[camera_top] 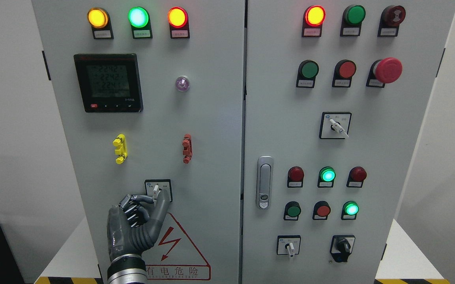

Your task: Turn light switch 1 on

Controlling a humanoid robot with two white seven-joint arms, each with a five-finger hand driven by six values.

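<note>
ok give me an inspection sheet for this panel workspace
surface: grey two-door cabinet, doors shut
job's things: toggle switch on the lower left door, lever about upright
clutter: nothing seen
grippers: left hand raised at the switch, fingers curled beside the lever, thumb on the switch plate; firm grip cannot be told; right hand not in view
cables: nothing seen
surroundings: meter display lit; yellow lamp, green lamp and red lamp lit above it; emergency stop on the right door; hazard sign below the switch

Industrial electrical room, grey control cabinet [211,118], indicator lamps [138,17], hazard-striped floor [65,280]
</note>
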